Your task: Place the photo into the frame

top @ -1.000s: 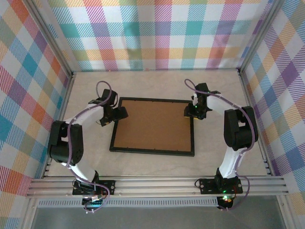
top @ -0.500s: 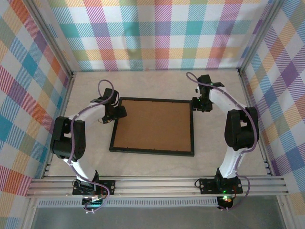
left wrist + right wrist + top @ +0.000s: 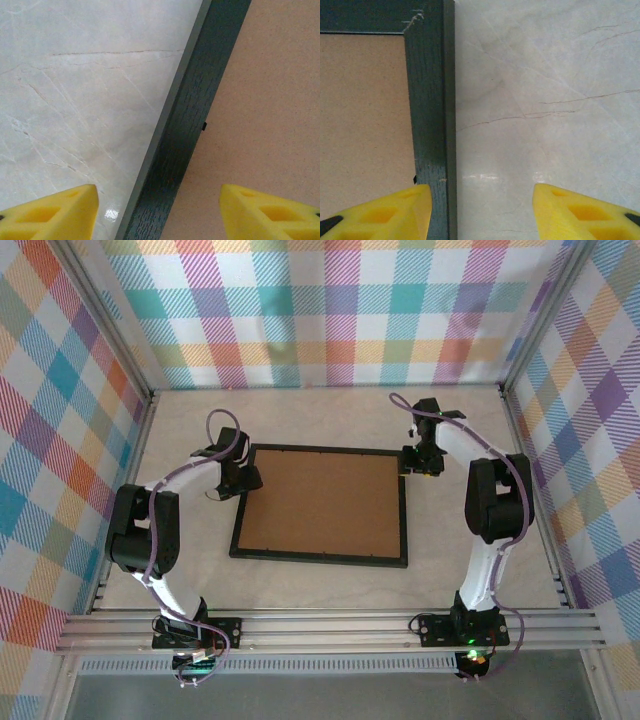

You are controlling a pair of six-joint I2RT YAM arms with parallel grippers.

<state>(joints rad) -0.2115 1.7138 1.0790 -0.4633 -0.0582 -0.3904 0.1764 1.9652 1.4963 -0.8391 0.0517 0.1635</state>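
Observation:
The frame [image 3: 320,508] lies flat in the middle of the table, black rails around a brown back board that faces up. My left gripper [image 3: 247,478] hovers at the frame's left rail near its far corner. In the left wrist view the yellow fingertips [image 3: 60,210] stand apart on either side of that rail [image 3: 200,100], one over the table and one over the brown board, so my left gripper [image 3: 157,202] is open. My right gripper [image 3: 419,462] is at the far right corner, also open [image 3: 481,202], one fingertip [image 3: 395,210] over the rail [image 3: 427,100]. The photo is out of view.
The pale marble-patterned tabletop [image 3: 200,420] surrounds the frame, with free strips on all sides. Checked cloth walls [image 3: 330,310] and aluminium posts close in the back and both sides. A metal rail [image 3: 330,625] with the arm bases runs along the near edge.
My left gripper's jaws have narrowed around the frame's left rail. My right gripper has moved away from me along the right rail to the far right corner.

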